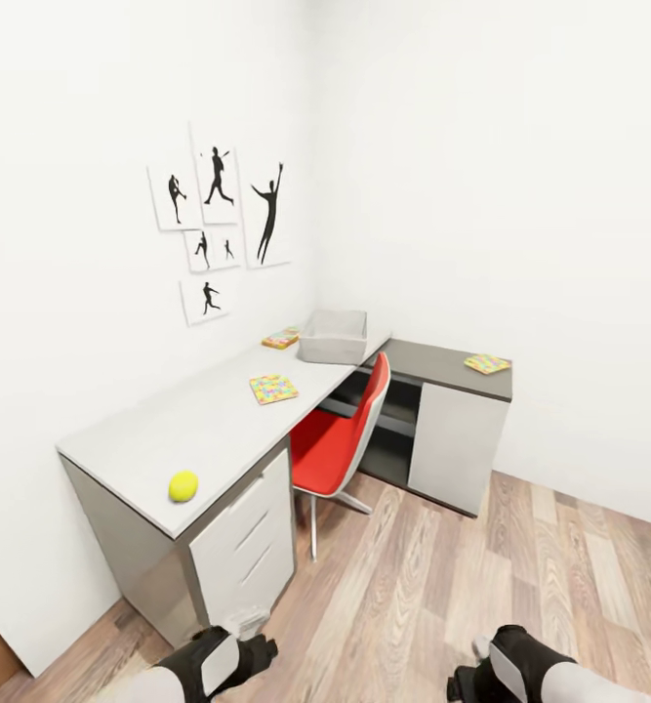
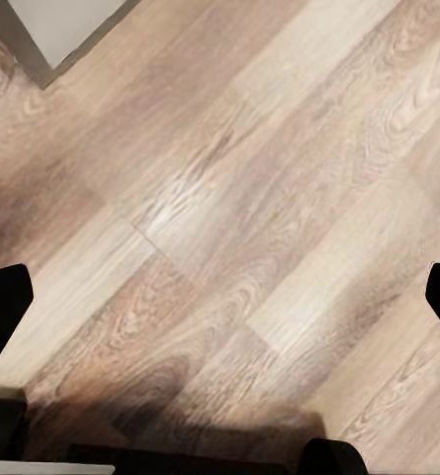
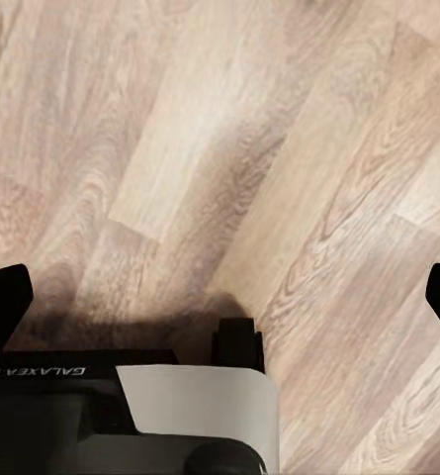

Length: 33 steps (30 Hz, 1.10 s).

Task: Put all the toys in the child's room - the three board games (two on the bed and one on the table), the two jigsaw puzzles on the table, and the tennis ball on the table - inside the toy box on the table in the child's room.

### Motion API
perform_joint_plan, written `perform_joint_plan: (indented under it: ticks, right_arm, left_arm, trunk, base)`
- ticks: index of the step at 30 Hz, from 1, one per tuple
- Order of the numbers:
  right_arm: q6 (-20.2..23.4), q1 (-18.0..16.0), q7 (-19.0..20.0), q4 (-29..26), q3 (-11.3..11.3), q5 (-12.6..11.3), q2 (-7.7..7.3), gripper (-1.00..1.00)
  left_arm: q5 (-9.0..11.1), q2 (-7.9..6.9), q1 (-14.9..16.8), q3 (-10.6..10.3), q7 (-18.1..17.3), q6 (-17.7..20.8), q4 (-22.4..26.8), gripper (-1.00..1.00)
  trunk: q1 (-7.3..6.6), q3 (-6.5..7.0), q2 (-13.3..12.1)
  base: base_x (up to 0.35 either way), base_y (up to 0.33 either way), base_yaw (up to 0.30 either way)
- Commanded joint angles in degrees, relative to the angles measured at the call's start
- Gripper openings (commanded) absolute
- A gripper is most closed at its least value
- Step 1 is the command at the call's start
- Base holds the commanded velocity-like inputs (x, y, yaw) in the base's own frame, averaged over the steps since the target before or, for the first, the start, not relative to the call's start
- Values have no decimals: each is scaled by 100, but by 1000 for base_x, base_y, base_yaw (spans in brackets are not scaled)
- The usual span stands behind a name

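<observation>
The tennis ball point(image 1: 183, 485) sits on the near end of the desk point(image 1: 169, 430). One puzzle point(image 1: 273, 389) lies mid-desk, another point(image 1: 487, 364) on the dark wing. The toy box point(image 1: 333, 337) stands in the corner. Judged: the ball is light and will roll, so pinch it across the middle; the thin sheets need an edge grip. Both grippers point(image 2: 220, 297) point(image 3: 220, 297) hang spread over the floor, holding nothing.
</observation>
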<state>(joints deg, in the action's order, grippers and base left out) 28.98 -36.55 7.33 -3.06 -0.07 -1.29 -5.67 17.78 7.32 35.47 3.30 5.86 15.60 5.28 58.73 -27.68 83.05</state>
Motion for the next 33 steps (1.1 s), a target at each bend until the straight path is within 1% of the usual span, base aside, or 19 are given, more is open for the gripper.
perform_joint_plan:
  ticks: [1,2,4,7,9,10,12,13,19,20,24,33]
  right_arm:
    - [145,-131,130,-21,4,-15,-27,100]
    - [145,-131,130,-21,4,-15,-27,100]
    - [315,-353,323,-69,5,-20,-63,100]
    - [376,-437,393,-110,5,-22,-76,100]
    - [463,-556,495,-228,9,-24,-94,100]
    - [463,-556,495,-228,9,-24,-94,100]
    - [526,-628,561,-384,18,-14,-93,100]
    - [526,-628,561,-384,18,-14,-93,100]
    - [639,-690,648,-841,40,-4,-136,100]
    - [639,-690,648,-841,40,-4,-136,100]
    - [696,-698,669,-1046,43,-9,-201,100]
    - [913,-703,689,-1221,63,-12,-262,100]
  left_arm:
    - [115,42,94,36,92,83,81,100]
    - [115,42,94,36,92,83,81,100]
    - [241,121,248,41,205,187,219,100]
    - [285,160,305,40,247,238,298,100]
    - [349,224,386,37,303,330,469,100]
    - [349,224,386,37,303,330,469,100]
    - [396,266,438,29,334,393,628,100]
    - [396,266,438,29,334,393,628,100]
    - [453,268,478,18,365,469,832,100]
    - [453,268,478,18,365,469,832,100]
    - [466,268,458,11,343,487,880,100]
    - [476,268,405,-3,163,494,914,100]
  trunk:
    - [0,-10,3]
    - [0,-13,3]
    - [0,-21,3]
    - [0,-32,3]
    - [0,-39,3]
    - [0,-43,3]
    - [0,-50,3]
    - [0,-54,3]
    - [0,-75,3]
    - [0,-78,3]
    - [0,-90,3]
    - [0,-111,3]
  base:
    - [0,0,-273]
    - [0,0,-273]
    - [0,0,-272]
    - [0,0,-272]
    - [0,0,-271]
    - [0,0,-271]
    - [0,0,-271]
    - [0,0,-271]
    - [0,0,-271]
    - [0,0,-271]
    - [0,0,-271]
    - [0,0,-270]
